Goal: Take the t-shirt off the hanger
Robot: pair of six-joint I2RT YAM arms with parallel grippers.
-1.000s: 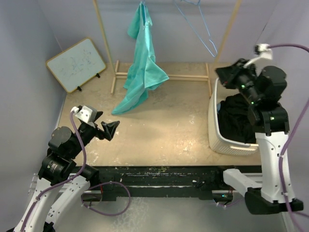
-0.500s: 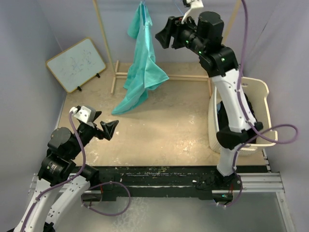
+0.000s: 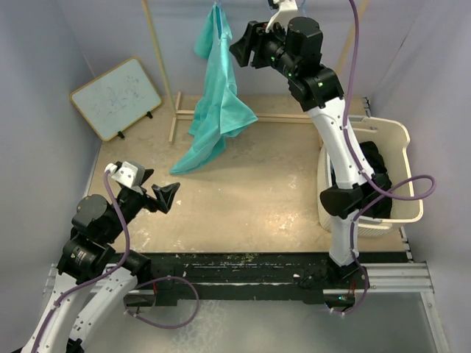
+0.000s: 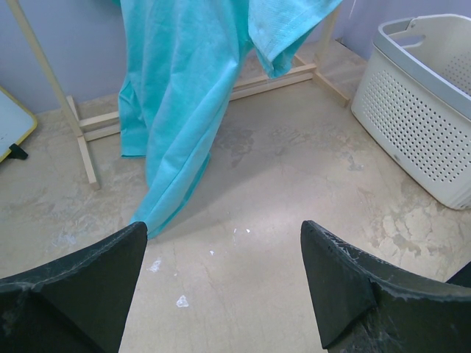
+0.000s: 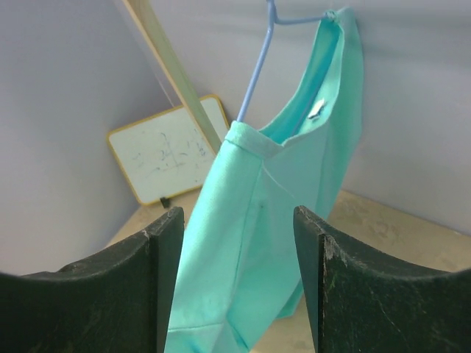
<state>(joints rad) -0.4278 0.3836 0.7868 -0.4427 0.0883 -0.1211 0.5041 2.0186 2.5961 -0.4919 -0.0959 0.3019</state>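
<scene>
R end effector (image 3: 238, 50) nudged nearer t-shirt (image 3: 219, 103), wide; L end effector (image 3: 162, 188) wide; beige tabletop (image 3: 257, 184), lilac walls (image 3: 44, 59).

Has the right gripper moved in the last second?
Yes: the right gripper swung from above the basket leftward, to beside the hanging t-shirt.

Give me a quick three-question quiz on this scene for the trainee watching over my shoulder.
1. True or false: the right gripper is shut on the t-shirt.
2. What lies in the white basket? A. dark clothes B. shoes C. bottles
3. Fill in: the t-shirt hangs on a ___ wire hanger.

Key: 1 false, it is open, with the shirt ahead of its fingers; 2 A; 3 blue.
</scene>
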